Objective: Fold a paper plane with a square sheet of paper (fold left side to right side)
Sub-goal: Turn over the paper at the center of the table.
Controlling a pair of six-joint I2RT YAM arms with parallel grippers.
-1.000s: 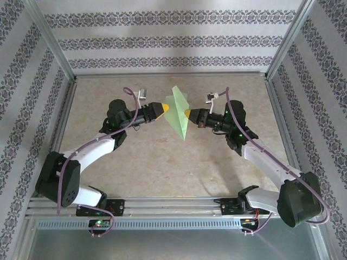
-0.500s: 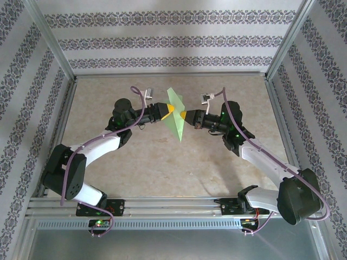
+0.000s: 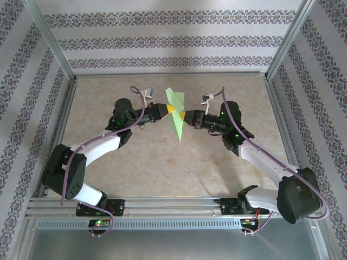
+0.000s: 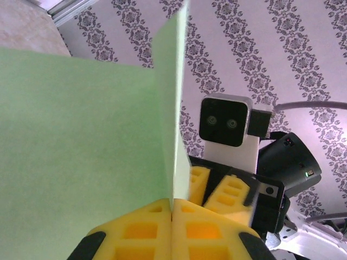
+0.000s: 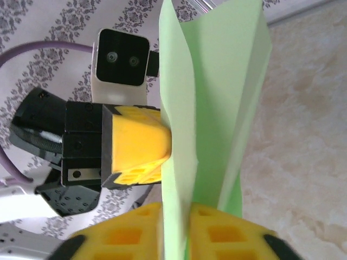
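The folded light-green sheet of paper (image 3: 176, 114) hangs in mid-air above the middle of the table, a narrow pointed shape with its tip toward the near side. My left gripper (image 3: 169, 109) pinches it from the left, shut on its edge. My right gripper (image 3: 182, 115) reaches it from the right, slightly open around its layers. In the left wrist view the paper (image 4: 81, 141) rises edge-on from between the yellow fingers (image 4: 135, 233), with the right gripper's yellow pads behind. In the right wrist view the paper (image 5: 217, 108) stands between the fingers (image 5: 227, 238), and the left gripper presses its far side.
The beige table (image 3: 135, 162) lies below, fenced by patterned walls and metal posts (image 3: 51, 49). Both arms reach inward from the near rail (image 3: 173, 208), elbows out to the sides.
Both grippers have closed in toward each other at the paper. The left arm swung further right, and the paper has turned more upright and narrower.
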